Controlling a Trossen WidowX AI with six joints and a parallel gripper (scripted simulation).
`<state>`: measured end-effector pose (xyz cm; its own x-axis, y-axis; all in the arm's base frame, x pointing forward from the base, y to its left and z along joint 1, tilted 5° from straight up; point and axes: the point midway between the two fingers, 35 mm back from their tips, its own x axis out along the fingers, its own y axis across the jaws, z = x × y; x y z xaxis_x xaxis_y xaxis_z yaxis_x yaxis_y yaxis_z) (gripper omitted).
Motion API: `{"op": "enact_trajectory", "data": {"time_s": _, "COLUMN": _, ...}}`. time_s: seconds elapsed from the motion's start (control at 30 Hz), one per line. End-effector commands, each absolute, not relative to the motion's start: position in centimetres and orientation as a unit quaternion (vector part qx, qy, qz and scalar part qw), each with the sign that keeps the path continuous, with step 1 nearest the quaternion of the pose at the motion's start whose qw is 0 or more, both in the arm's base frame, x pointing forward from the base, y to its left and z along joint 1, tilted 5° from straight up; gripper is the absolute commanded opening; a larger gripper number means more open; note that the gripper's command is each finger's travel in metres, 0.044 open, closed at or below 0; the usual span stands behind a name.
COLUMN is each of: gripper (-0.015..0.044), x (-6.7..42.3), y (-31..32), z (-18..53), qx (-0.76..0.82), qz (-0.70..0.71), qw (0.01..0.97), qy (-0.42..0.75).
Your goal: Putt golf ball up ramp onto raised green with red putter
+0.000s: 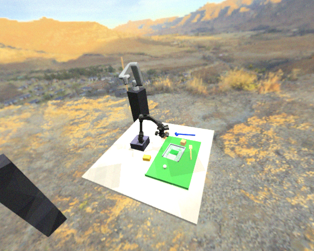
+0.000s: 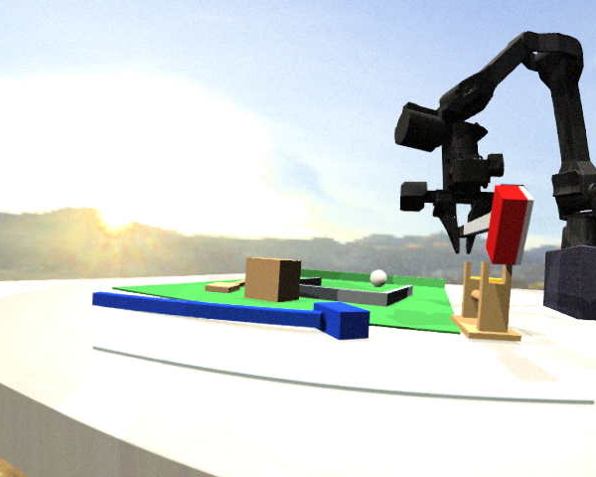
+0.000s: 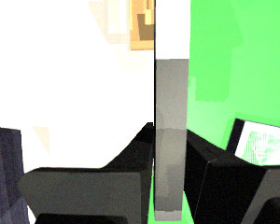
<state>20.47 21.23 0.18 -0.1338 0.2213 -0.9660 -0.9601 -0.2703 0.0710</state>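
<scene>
Red putter [image 2: 509, 224] head cut off in wrist view; gripper [image 2: 462, 240] too small from top.

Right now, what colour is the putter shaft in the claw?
Grey; the putter shaft shows best in the wrist view, pinched by the claw.

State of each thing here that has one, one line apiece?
gripper: shut on the red putter's grey shaft
red putter: lifted clear of its stand, tilted
wooden stand: empty, upright
golf ball: at rest on the green mat
blue putter: lying flat, untouched
</scene>
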Motion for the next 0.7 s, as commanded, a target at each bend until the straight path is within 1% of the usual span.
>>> {"op": "enact_trajectory", "data": {"time_s": 0.0, "gripper": 0.0, "x": 20.7, "y": 21.5, "z": 3.4, "qx": -0.47, "qz": 0.645, "qw": 0.465, "qy": 0.383}}
{"op": "enact_trajectory", "data": {"time_s": 0.1, "gripper": 0.0, "x": 20.6, "y": 21.4, "z": 4.5, "qx": -0.47, "qz": 0.645, "qw": 0.465, "qy": 0.383}}
{"op": "enact_trajectory", "data": {"time_s": 0.23, "gripper": 0.0, "x": 20.9, "y": 21.0, "z": 3.8, "qx": -0.47, "qz": 0.638, "qw": 0.469, "qy": 0.39}}
{"op": "enact_trajectory", "data": {"time_s": 0.67, "gripper": 0.0, "x": 25.6, "y": 15.6, "z": 4.1, "qx": -0.417, "qz": 0.556, "qw": 0.547, "qy": 0.467}}
